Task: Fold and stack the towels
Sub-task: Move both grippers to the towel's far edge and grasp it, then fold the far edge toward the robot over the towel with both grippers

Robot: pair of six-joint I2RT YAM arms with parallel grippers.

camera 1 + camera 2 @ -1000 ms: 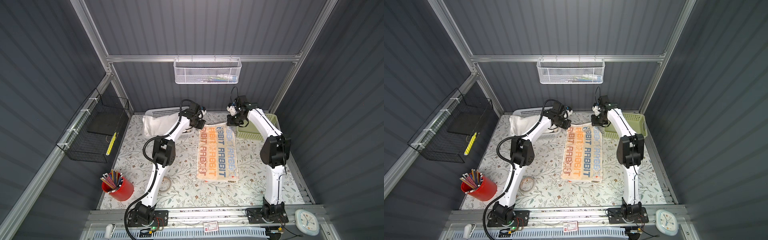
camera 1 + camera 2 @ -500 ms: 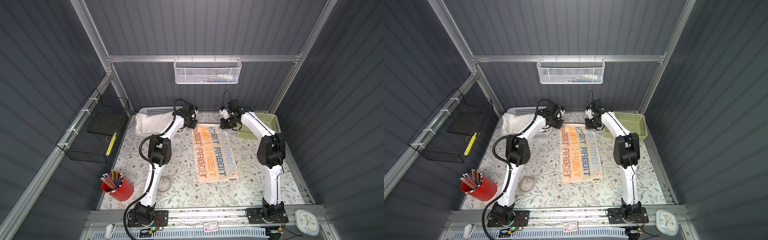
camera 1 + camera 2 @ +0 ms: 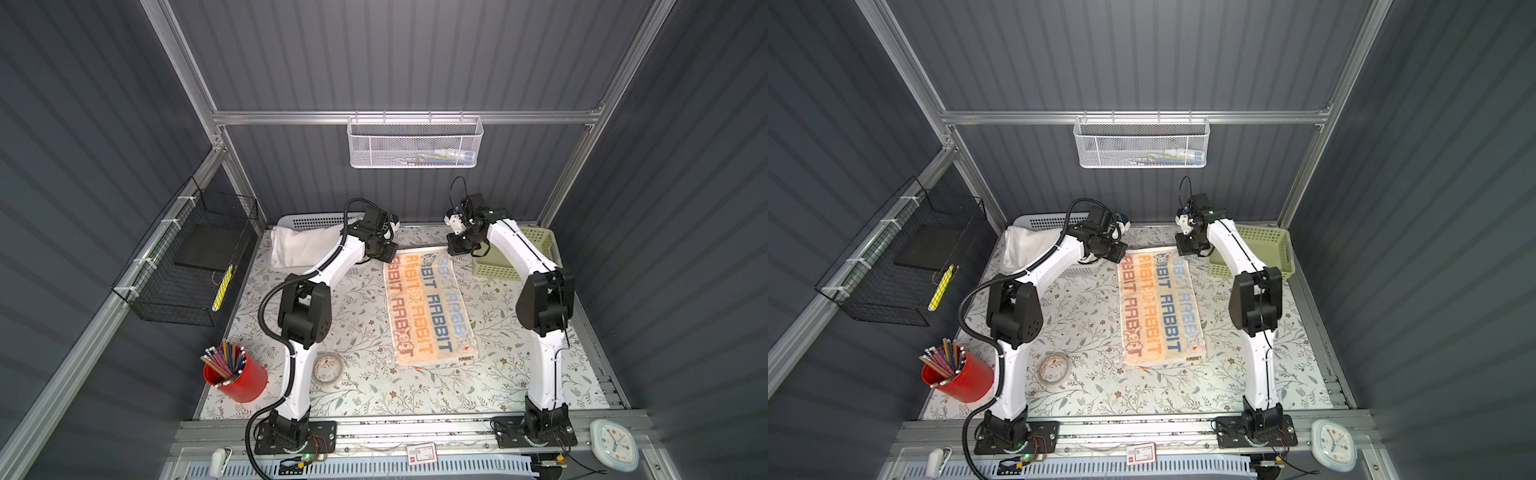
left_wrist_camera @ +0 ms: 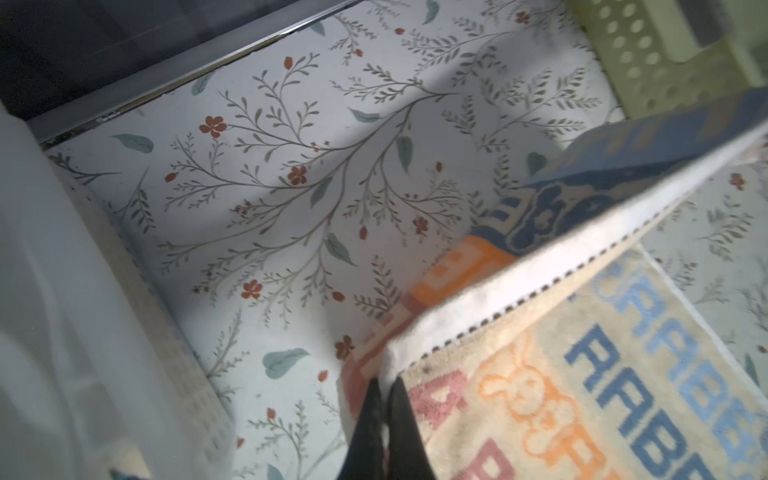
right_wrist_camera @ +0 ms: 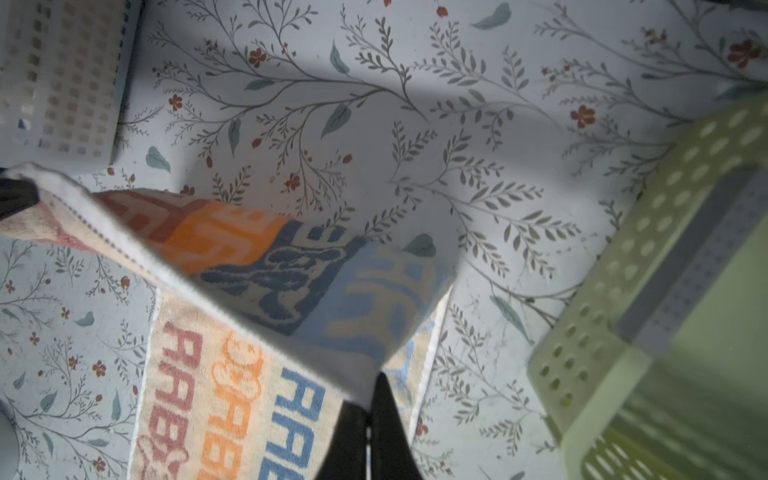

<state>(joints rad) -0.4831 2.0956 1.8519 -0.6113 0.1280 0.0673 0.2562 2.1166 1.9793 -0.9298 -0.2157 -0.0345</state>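
The orange-and-blue lettered towel (image 3: 430, 309) (image 3: 1158, 309) lies stretched lengthwise on the floral table in both top views. Its far edge is lifted a little, one corner in each gripper. My left gripper (image 3: 390, 259) (image 4: 384, 384) is shut on the far left corner of this towel (image 4: 582, 374). My right gripper (image 3: 453, 249) (image 5: 370, 388) is shut on the far right corner, and the towel (image 5: 232, 374) sags between the two. A plain white towel (image 3: 295, 249) lies bunched in the white basket (image 3: 316, 219) at the back left, partly behind my left arm.
A green basket (image 3: 536, 249) stands at the back right, close to my right arm. A red cup of pencils (image 3: 235, 376) and a tape roll (image 3: 328, 368) sit front left. A black wire basket (image 3: 187, 266) hangs on the left wall, a white mesh basket (image 3: 415, 143) on the back rail.
Both grippers shifted a little to the left with the towel's far edge. The towel now lies longer and flatter.
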